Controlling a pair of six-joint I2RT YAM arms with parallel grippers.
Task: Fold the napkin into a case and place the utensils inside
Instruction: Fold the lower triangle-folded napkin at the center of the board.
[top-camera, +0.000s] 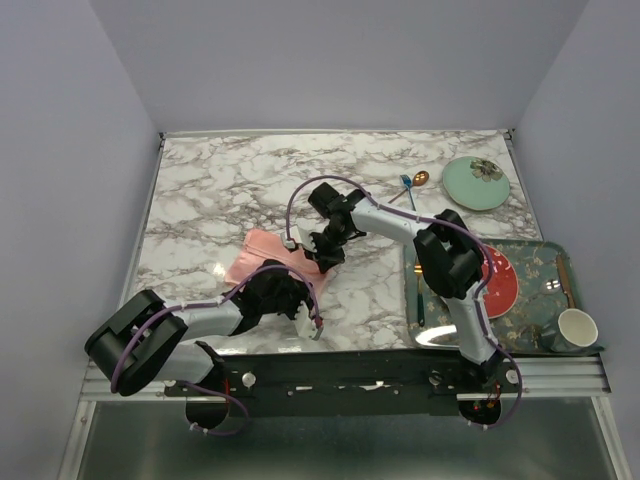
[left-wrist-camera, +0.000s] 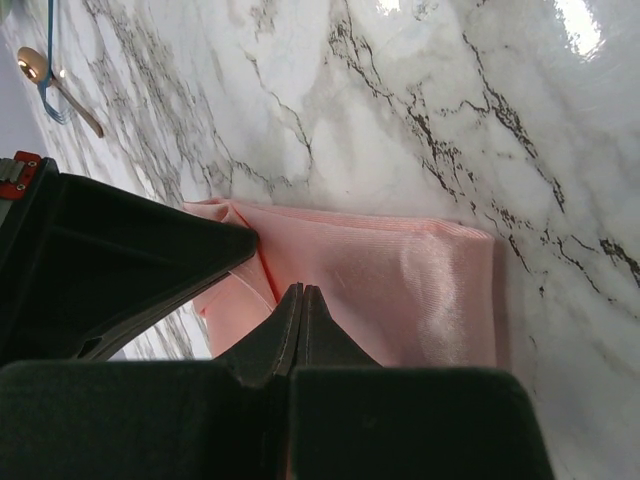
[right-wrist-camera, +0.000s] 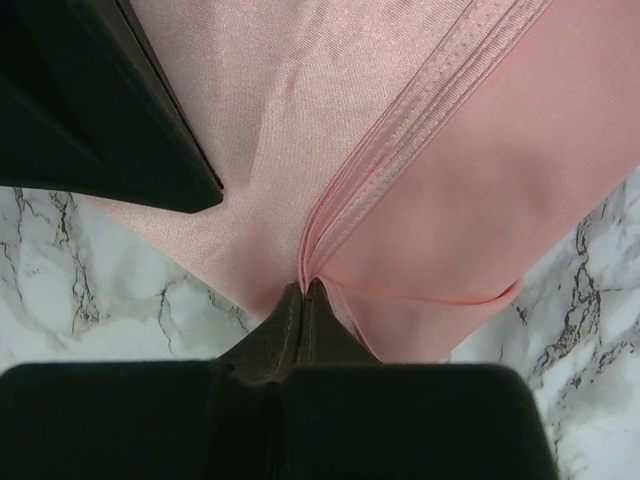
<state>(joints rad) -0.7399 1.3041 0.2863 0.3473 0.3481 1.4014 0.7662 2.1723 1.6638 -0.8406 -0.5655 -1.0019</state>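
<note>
- Top external view: the napkin (top-camera: 258, 255) lies folded on the marble tabletop (top-camera: 230, 180), left of centre, partly covered by both arms.
- The left gripper (top-camera: 283, 280) sits over the napkin's near edge. The right gripper (top-camera: 322, 255) reaches across from the right to the napkin's right-hand end. How the jaws stand cannot be read from this view.
- The copper spoon (top-camera: 416, 182) and blue fork (top-camera: 407, 186) lie touching at the far right of the tabletop. They are just beside a pale green plate (top-camera: 476, 183) and well apart from the napkin.
- A patterned tray (top-camera: 530, 255) at the right edge carries a red plate (top-camera: 500, 285) and a white cup (top-camera: 578, 327).
- Left wrist view: the napkin shows as a pink rectangle lying flat on the marble. The left gripper is fully closed, with its fingertips (left-wrist-camera: 290, 312) pressed together at a crease in the cloth. Whether any cloth is nipped between them cannot be told. The right gripper's black body is just beside it, on the left of the view. The spoon and fork show in the far corner.
- Right wrist view: the right gripper is closed tight, and its fingertips (right-wrist-camera: 290, 310) meet on the napkin's stitched hem. The hem puckers into them, so the cloth is pinched. It then runs away diagonally. A black finger of the left gripper rests on the cloth at upper left.
</note>
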